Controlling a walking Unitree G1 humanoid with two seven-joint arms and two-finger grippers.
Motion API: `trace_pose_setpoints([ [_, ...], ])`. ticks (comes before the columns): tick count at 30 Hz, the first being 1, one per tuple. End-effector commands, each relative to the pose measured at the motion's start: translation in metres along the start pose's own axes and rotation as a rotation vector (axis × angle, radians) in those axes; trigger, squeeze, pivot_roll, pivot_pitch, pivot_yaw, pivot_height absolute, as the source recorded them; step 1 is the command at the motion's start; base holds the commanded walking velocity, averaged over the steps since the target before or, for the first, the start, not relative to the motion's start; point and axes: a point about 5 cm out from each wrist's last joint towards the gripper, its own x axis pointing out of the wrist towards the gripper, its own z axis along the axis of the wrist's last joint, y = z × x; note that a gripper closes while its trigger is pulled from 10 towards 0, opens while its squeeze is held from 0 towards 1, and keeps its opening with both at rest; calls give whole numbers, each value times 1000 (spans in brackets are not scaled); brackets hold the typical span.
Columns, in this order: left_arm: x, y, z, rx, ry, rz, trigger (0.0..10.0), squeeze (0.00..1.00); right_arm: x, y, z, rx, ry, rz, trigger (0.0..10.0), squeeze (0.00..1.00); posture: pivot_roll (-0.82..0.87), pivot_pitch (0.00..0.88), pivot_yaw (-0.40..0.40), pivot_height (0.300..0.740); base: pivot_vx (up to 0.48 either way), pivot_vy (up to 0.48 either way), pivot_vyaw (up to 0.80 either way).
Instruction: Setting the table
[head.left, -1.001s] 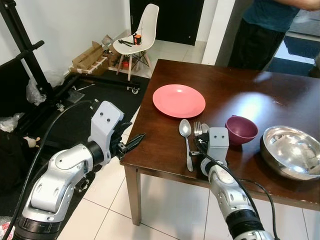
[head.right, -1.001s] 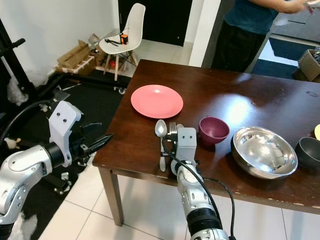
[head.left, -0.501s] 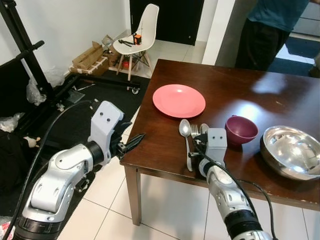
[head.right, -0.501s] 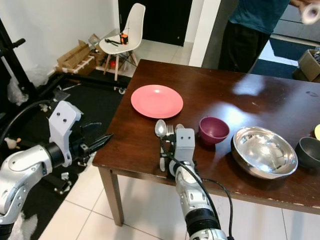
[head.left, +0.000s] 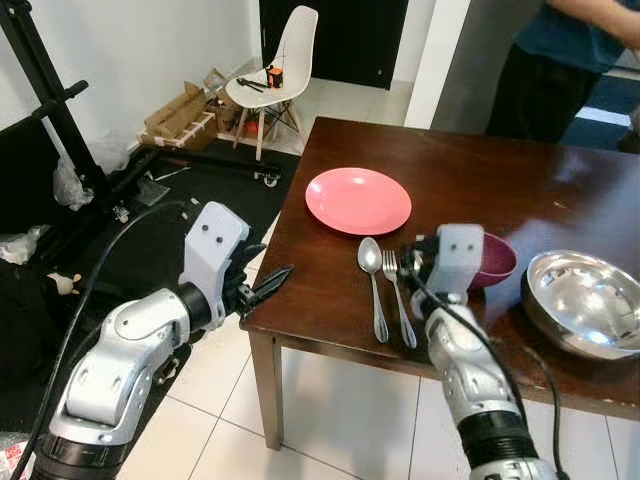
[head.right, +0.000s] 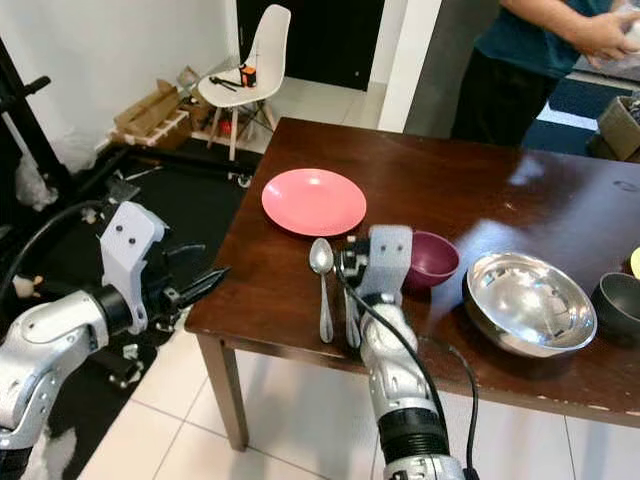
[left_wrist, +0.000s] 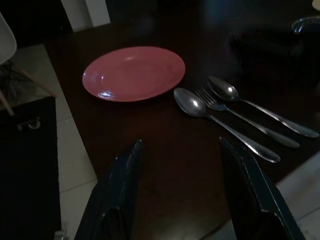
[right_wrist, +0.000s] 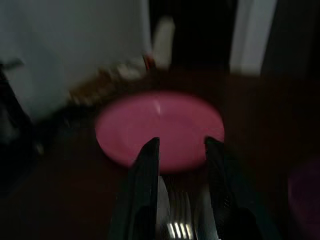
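A pink plate (head.left: 358, 200) lies on the dark wooden table (head.left: 320, 300) near its left edge. In front of the plate a spoon (head.left: 375, 285) and a fork (head.left: 399, 302) lie side by side, and the left wrist view shows a second spoon (left_wrist: 260, 111) beyond the fork. My right gripper (head.left: 416, 264) hangs open just above the heads of the cutlery, holding nothing; its fingers (right_wrist: 145, 190) frame the plate (right_wrist: 159, 127). My left gripper (head.left: 276, 279) is open in the air beside the table's left edge, its fingers (left_wrist: 120, 195) pointing towards the plate.
A purple bowl (head.left: 492, 260) sits right behind my right wrist, with a large steel bowl (head.left: 583, 302) and a dark bowl (head.right: 618, 302) further right. A person (head.left: 560, 60) stands at the table's far side. A white chair (head.left: 282, 70), boxes and a black stand occupy the floor on the left.
My right gripper has lifted off the cutlery and drawn straight up, leaving the fork lying bare beside the spoon. The person has shifted. My left arm has not moved.
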Motion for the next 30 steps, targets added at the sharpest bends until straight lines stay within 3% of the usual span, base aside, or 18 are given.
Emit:
trace_pose_setpoints([
  [1, 1, -2, -4, -12, 9, -11, 10000, 0, -3, 3, 6, 6, -33, 26, 10000, 0, 41, 26, 51, 740, 0, 0, 0],
  [3, 2, -1, -5, -10, 1, 12, 10000, 0, -19, 10, 17, 1, -70, 71, 10000, 0, 32, 19, 43, 740, 0, 0, 0],
  [6, 2, -1, -6, -17, -4, 30, 10000, 0, -35, 12, 12, -2, -44, 70, 10000, 0, 26, 14, 33, 740, 0, 0, 0],
  [7, 2, -1, -7, -18, -4, 35, 10000, 0, -50, 10, 2, 10, 0, 33, 10000, 0, 10, 3, 18, 740, 0, 0, 0],
  [8, 2, -1, -7, -18, -4, 35, 10000, 0, -50, 10, 2, 10, 0, 33, 10000, 0, 10, 3, 18, 740, 0, 0, 0],
  [10, 1, -2, -10, -33, -11, 53, 10000, 0, -88, 2, -22, -7, 98, -54, 10000, 0, -20, 0, 20, 740, 0, 0, 0],
  [11, 1, -2, -10, -33, -11, 53, 10000, 0, -88, 2, -22, -7, 98, -54, 10000, 0, -20, 0, 20, 740, 0, 0, 0],
  [13, -1, -3, -13, -65, -19, 79, 10000, 0, -128, -6, -43, -20, 193, -139, 10000, 0, -57, 0, 38, 740, 0, 0, 0],
  [14, -1, -3, -13, -65, -19, 79, 10000, 0, -128, -6, -43, -20, 193, -139, 10000, 0, -57, 0, 38, 740, 0, 0, 0],
  [15, -2, -3, -15, -77, -21, 93, 10000, 0, -143, -9, -49, -24, 224, -166, 10000, 0, -65, 0, 45, 740, 0, 0, 0],
  [17, -6, -2, -18, -95, -18, 107, 10000, 0, -153, -12, -49, -27, 235, -186, 10000, 0, -98, 0, 71, 740, 0, 0, 0],
  [30, -15, -3, -38, -131, 15, 231, 10000, 0, -112, -9, -30, -42, 149, -76, 10000, 0, -80, 0, 25, 740, 0, 0, 0],
])
